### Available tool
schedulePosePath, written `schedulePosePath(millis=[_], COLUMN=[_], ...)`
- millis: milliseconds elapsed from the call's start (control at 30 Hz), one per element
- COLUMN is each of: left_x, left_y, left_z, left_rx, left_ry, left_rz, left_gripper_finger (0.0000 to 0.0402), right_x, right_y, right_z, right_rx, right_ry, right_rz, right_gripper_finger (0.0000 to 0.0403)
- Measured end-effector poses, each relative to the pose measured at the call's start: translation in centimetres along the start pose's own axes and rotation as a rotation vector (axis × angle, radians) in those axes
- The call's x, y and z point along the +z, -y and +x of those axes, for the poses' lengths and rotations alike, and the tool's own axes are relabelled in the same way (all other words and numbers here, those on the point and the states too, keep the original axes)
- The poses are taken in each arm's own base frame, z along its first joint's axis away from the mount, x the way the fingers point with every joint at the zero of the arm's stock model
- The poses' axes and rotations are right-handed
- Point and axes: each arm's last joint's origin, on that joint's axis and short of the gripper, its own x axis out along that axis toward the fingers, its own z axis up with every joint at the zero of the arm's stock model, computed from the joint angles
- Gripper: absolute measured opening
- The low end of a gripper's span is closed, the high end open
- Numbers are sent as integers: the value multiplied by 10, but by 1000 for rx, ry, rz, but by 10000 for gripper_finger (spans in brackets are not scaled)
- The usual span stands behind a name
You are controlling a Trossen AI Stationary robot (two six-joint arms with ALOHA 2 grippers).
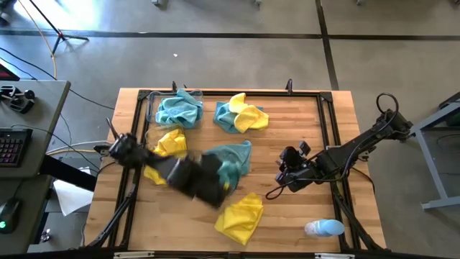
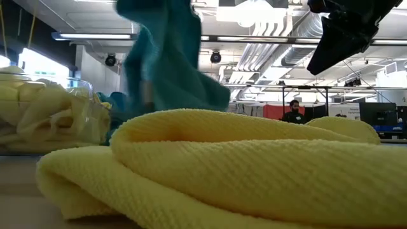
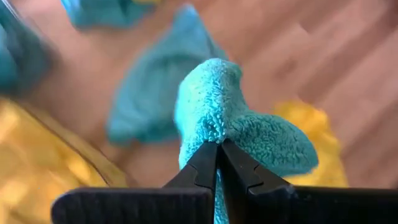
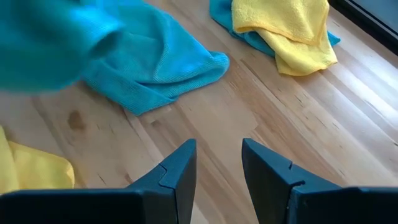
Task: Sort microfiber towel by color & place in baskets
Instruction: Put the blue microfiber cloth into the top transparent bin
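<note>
The left gripper [image 3: 217, 163] pinches a teal towel [image 3: 239, 121] tight, lifted over the middle of the table [image 1: 287, 216]. The right gripper [image 4: 217, 165] waits with fingers apart above bare wood, beside another teal towel [image 4: 155, 68].

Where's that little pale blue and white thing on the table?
From above, the pale object lies at the table's near right corner, beside the black frame rail. The yellow towel sits to its left, and the right pincer hovers farther back.
</note>
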Motion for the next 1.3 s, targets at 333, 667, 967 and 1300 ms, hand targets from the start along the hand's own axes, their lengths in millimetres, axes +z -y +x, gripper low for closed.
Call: schedulePosePath(millis=[333,667,967,1300], left_x=[110,150,132,92], left_y=[-99,-232,-297,-329], left_z=[-7,-40,-13,48], left_rx=[126,298,399,478], left_ry=[137,182,-37,-317], left_rz=[171,118,145,140], left_gripper_finger=[0,0,0,0], right_x=[1,2,5,5], right_y=[-1,0,2,2], right_z=[0,0,0,0], right_rx=[4,-22,-60,-54], right_ry=[8,59,153,156], right_rz=[75,256,335,415], right_gripper_finger=[124,124,124,124])
